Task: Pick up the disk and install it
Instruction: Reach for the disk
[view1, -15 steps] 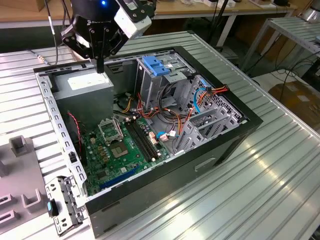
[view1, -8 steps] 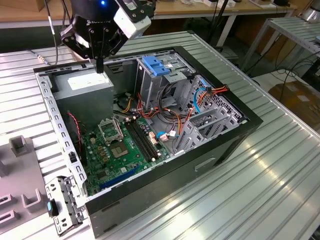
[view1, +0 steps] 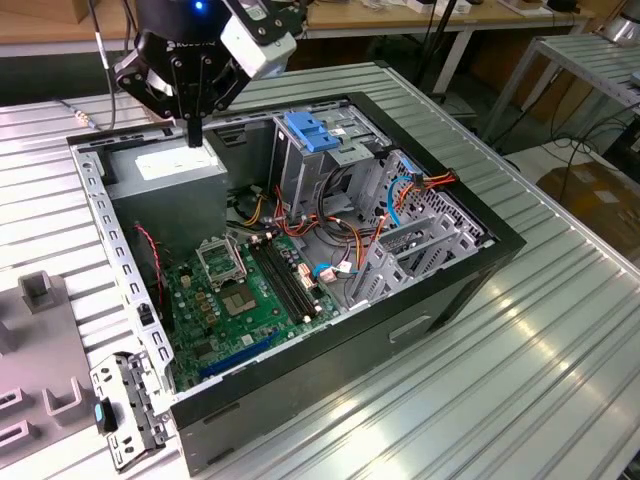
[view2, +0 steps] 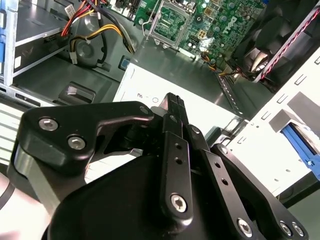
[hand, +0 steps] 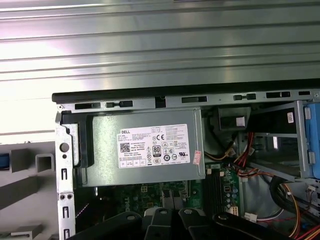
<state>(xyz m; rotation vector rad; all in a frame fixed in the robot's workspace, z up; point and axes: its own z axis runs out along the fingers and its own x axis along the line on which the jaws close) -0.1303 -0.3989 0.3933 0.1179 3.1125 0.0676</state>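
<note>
The gripper (view1: 193, 136), fingers pressed together on nothing, hangs just above the power supply (view1: 165, 185) in a corner of the open case (view1: 505, 245). That box bears a white printed label (hand: 154, 145). A blue clip (view1: 312, 133) tops the cage (view1: 292, 175). Where the disk lies, I cannot tell.

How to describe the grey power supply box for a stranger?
Look into the open black computer case on the metal table. In its far corner at the exterior view's left, under the tool, sits the power supply box: a closed grey block with a white label, unlike the green motherboard beside it.
</note>
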